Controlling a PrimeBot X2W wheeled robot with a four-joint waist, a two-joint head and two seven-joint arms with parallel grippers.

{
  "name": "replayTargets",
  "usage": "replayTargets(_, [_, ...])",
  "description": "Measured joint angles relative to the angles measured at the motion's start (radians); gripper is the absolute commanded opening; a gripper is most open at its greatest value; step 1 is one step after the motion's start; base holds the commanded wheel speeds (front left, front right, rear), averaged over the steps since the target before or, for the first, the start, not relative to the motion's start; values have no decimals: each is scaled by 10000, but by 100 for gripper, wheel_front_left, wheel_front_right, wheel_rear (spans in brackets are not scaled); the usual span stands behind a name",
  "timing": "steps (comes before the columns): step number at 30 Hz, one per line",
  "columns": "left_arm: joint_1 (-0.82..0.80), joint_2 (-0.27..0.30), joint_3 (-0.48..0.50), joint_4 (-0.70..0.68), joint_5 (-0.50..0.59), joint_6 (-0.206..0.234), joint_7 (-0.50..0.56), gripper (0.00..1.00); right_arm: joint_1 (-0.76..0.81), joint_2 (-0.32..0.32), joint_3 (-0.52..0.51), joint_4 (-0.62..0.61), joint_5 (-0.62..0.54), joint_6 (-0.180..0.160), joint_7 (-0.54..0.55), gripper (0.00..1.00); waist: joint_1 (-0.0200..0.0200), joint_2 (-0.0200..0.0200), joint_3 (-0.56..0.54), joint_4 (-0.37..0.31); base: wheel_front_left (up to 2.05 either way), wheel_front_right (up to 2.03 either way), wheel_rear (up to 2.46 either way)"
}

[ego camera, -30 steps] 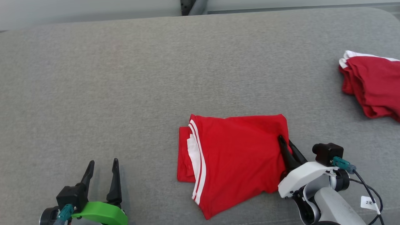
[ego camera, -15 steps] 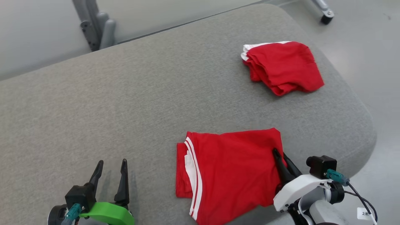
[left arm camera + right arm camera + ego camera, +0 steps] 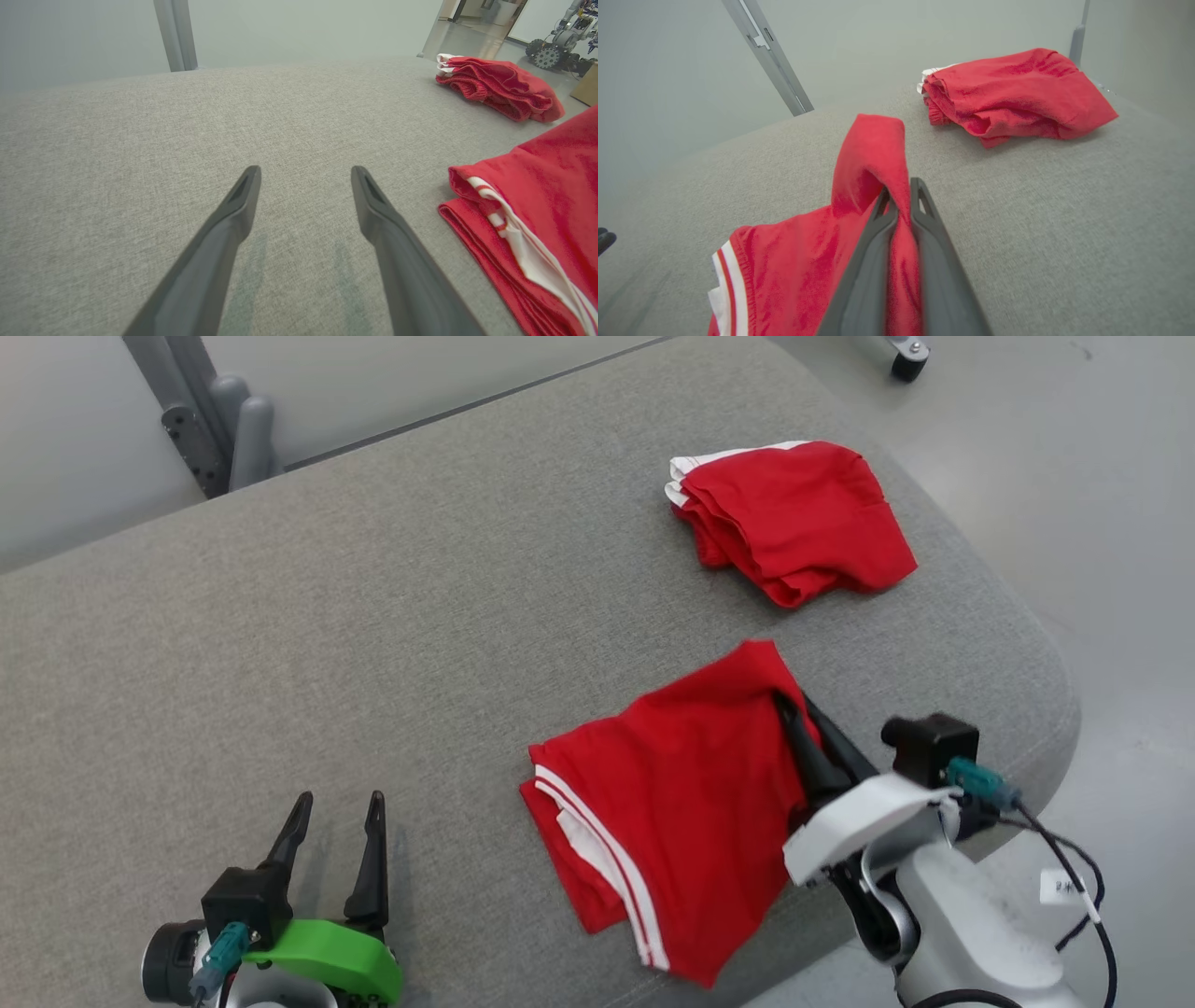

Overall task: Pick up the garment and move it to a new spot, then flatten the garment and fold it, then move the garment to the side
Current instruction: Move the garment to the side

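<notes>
The garment (image 3: 691,793) is a folded red piece with white stripes, lying on the grey padded table (image 3: 373,616) near its front right. My right gripper (image 3: 798,709) is shut on the garment's right edge, which bunches up between the fingers (image 3: 924,224) in the right wrist view, where the garment (image 3: 794,252) trails down to the left. My left gripper (image 3: 336,807) stands open above bare table at the lower left, apart from the cloth. In the left wrist view its fingers (image 3: 243,200) point over the grey surface, with the garment (image 3: 537,205) off to the right.
A second folded red garment (image 3: 794,518) lies at the table's far right corner. The table's rounded right edge (image 3: 1046,672) drops to a pale floor. Grey metal posts (image 3: 201,415) stand behind the table, and a caster wheel (image 3: 906,364) rests on the floor.
The head camera has turned right. The garment's gripped right edge has been pulled toward the far pile, so the cloth now lies rotated and slanted. The left gripper stays open.
</notes>
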Motion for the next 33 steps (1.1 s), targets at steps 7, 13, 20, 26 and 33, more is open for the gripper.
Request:
replayTargets(7, [-373,268,-130,2,92,0,0,100,-2581,-487,-322,192,-523,0,0,0,0,0,683,627,0,0,0])
replayTargets(13, [-642,391,-176,-56,119,0,0,100,-4106,-1149,-1212,1166,-1158,0,0,0,0,0,1213,1150,0,0,0])
replayTargets(20, [-969,500,-226,-199,192,0,-2,100,-5422,-2449,-3262,2897,-2305,2,0,0,0,0,2063,1749,0,0,0])
replayTargets(26, [-1350,610,-349,-261,263,-29,-17,100,-5678,-2727,-5125,3777,-3877,0,0,100,0,0,2602,2020,0,0,0])
replayTargets(33, [-1453,550,98,-234,341,-31,-12,100,-4970,-1517,-6113,2531,-4986,0,-2,100,1,0,2450,2248,0,0,0])
